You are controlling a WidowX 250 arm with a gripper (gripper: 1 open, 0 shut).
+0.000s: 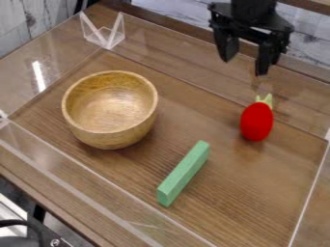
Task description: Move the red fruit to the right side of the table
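The black two-fingered gripper [245, 60] sits in the upper right of the frame, pointing steeply downward with its jaws spread wide and nothing between them. It is clear of every object, above and slightly to the left of the small glossy red strawberry-like fruit with a green leafy top [257, 121].

The red fruit lies on the brown wood-grain table [245, 183] at the right of the frame, near the low clear acrylic wall [304, 214] on that side, its green top pointing toward the upper edge of the picture.

The round light wooden bowl [111, 107] stands at centre left, upright and with nothing visible inside. The green rectangular block [184, 173] lies flat in the lower centre, angled diagonally, between the bowl and the fruit but apart from both.

A small clear folded acrylic piece [103, 32] stands in the upper left corner.
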